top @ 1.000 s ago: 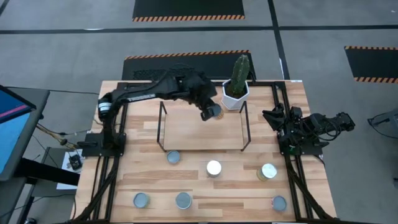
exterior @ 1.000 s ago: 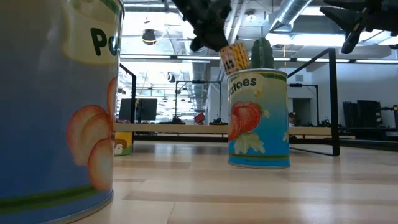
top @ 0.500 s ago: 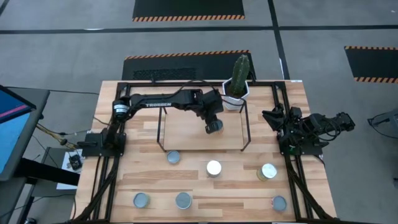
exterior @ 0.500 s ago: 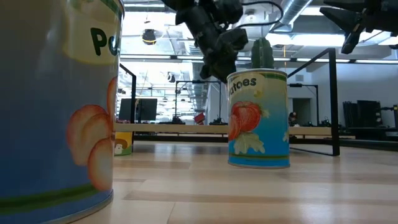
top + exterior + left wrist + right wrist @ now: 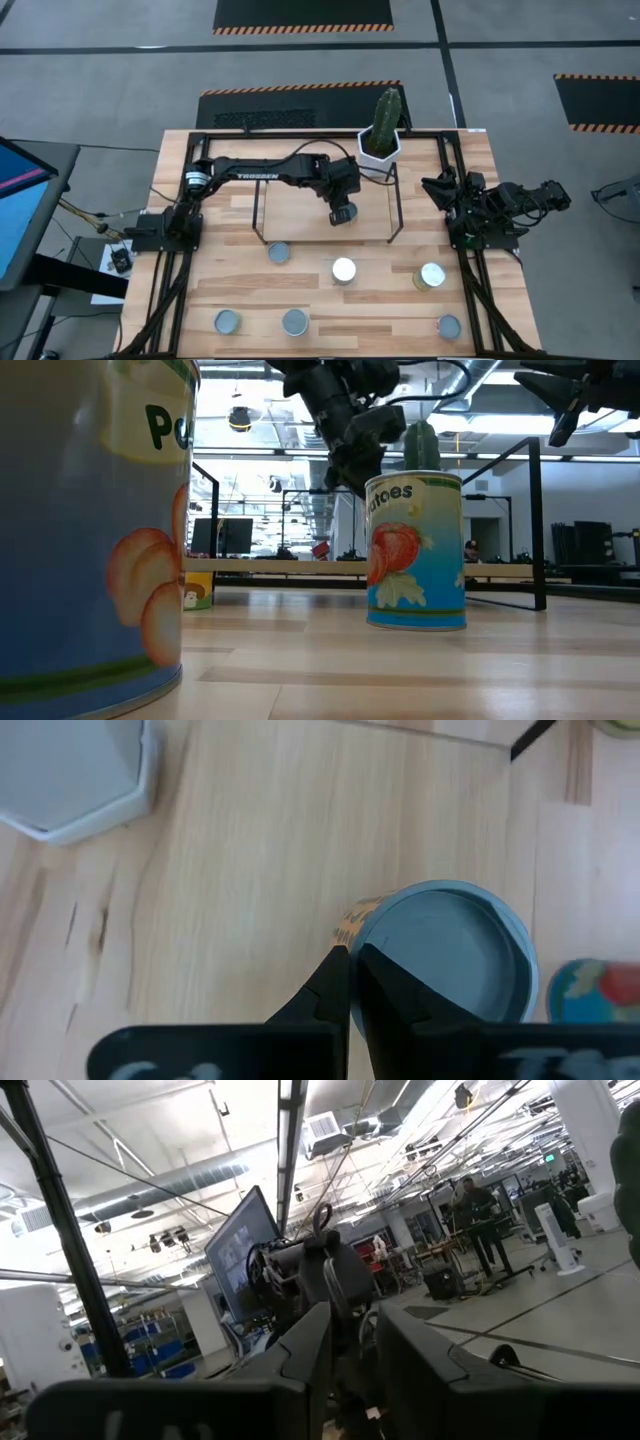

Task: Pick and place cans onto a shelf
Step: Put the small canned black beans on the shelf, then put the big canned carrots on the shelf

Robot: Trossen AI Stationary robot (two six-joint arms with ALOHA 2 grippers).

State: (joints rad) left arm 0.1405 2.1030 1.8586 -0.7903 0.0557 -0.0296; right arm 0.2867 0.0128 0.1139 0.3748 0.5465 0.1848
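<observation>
While the left arm reaches over the wooden surface (image 5: 210, 290), the shelf (image 5: 300, 205) stands at its back middle, beside the cactus pot (image 5: 378, 155). Left tool (image 5: 342, 214) is closed on a blue-grey-topped can (image 5: 455, 960) over the shelf board. Six cans (image 5: 344, 269) stand in front of the shelf. Right tool (image 5: 437, 187) waits at the right edge; its fingers are partly open.
</observation>
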